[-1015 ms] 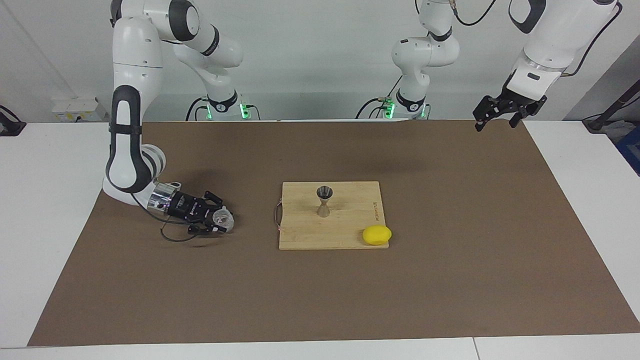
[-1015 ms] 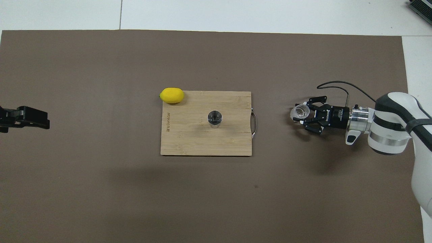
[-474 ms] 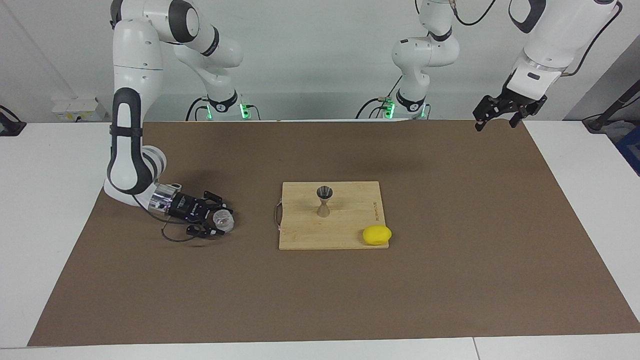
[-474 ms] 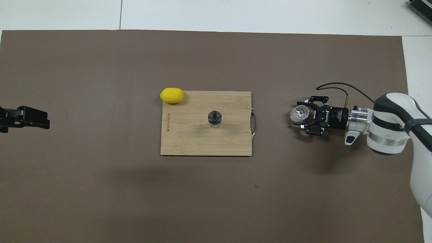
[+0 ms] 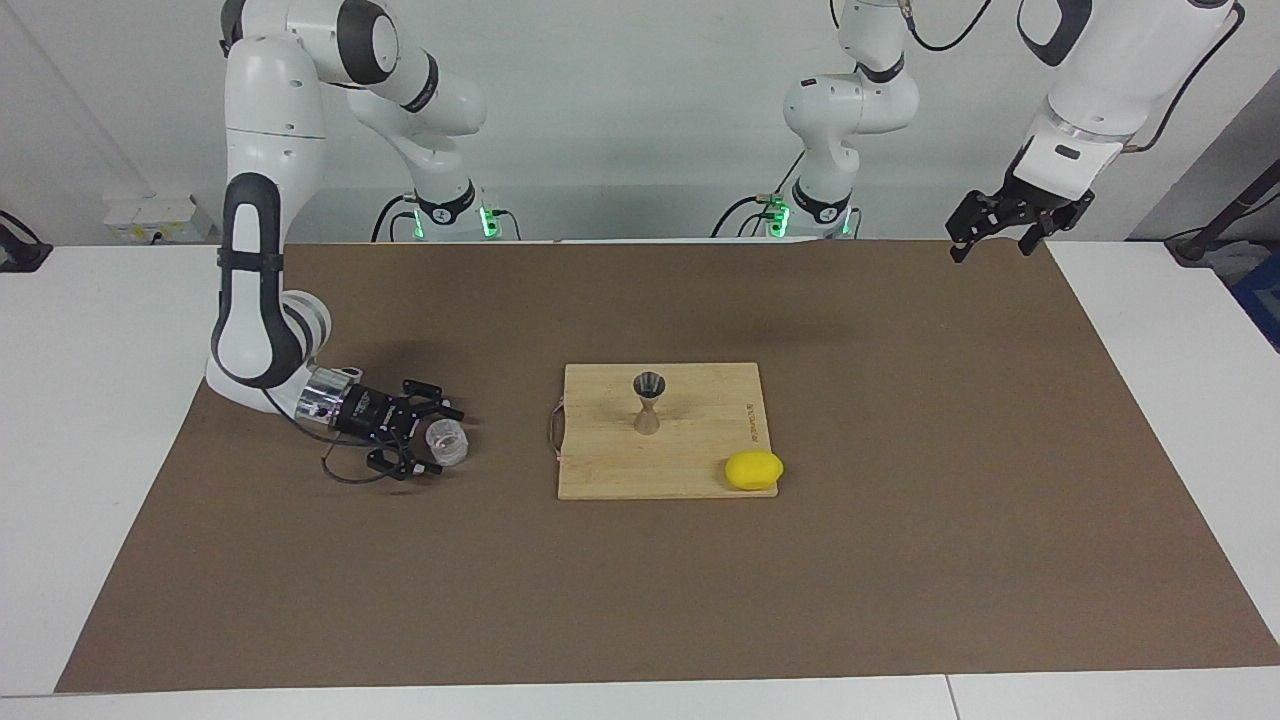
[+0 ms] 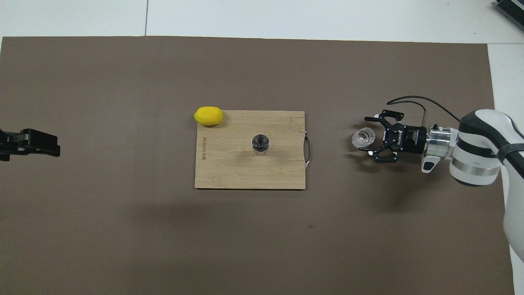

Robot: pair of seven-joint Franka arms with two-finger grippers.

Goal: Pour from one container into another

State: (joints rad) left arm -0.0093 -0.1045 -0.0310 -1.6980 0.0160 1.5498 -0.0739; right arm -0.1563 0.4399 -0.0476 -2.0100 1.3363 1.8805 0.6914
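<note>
Glass cup, facing view: seen upright on the mat, toward the right arm's end, well apart from the board. Right gripper: low over the mat, fingers spread with the cup between them; contact cannot be told. Jigger: upright on the board, narrow-waisted, judged easy to topple. Lemon: on the board's corner farther from the robots, toward the left arm's end. Left gripper: waiting, raised over the mat's edge, fingers apart.

Risks, judged: an uneven closing could push the cup aside or tip it; a slack pinch on smooth glass could let it slip while carried; a low approach could knock the jigger over; its small mouth could be missed and liquid spilled on the board.

Overhead view: cup shown between the tips of the right gripper, with bare mat between it and the board. Jigger: near the board's middle, with room around it. Lemon: apart from the path. Left gripper: at the mat's edge, well apart. Handle noted on the board's edge facing the cup.
</note>
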